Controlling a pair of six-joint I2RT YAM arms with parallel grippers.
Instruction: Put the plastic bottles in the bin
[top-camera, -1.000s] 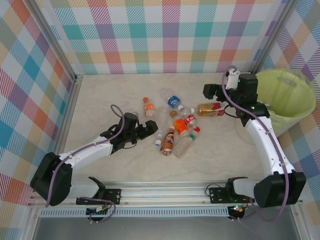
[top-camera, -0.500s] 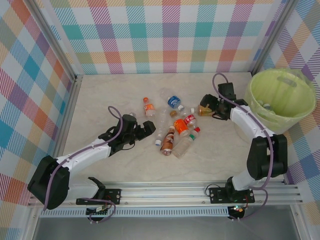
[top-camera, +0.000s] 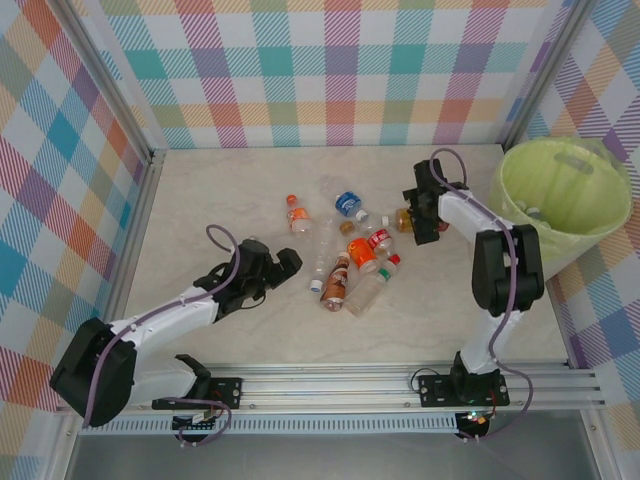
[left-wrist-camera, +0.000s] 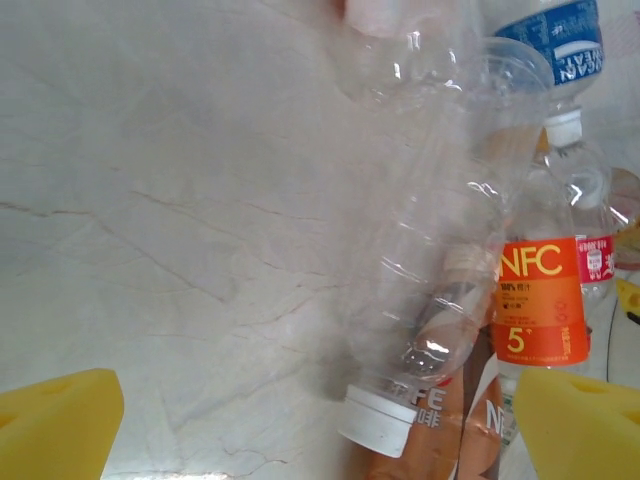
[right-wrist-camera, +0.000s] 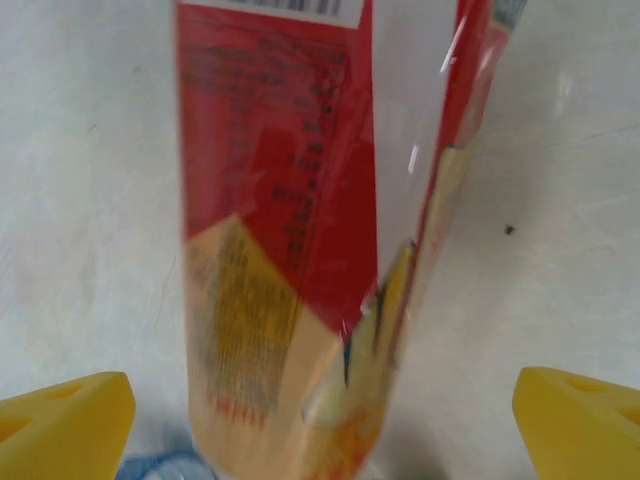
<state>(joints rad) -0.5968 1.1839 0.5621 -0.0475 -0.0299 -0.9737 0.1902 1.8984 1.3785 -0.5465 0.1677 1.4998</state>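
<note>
Plastic bottles (top-camera: 360, 251), small clear ones with orange, red, blue and brown labels, lie clustered mid-table on the pale marble-look tabletop (top-camera: 200, 200). Left gripper (top-camera: 291, 262) sits low just left of the cluster, yellow pads (left-wrist-camera: 55, 425) spread wide, nothing between them. A clear unlabelled bottle (left-wrist-camera: 415, 290) with a white cap lies just ahead, touching a brown-labelled bottle (left-wrist-camera: 530, 310). Farther back, right gripper (top-camera: 420, 217) is over a red-and-yellow labelled bottle (right-wrist-camera: 300, 240), jaws wide apart either side, pads not touching it. Round lime-green plastic bin (top-camera: 565, 190) with clear liner stands far right, well apart from the cluster.
</note>
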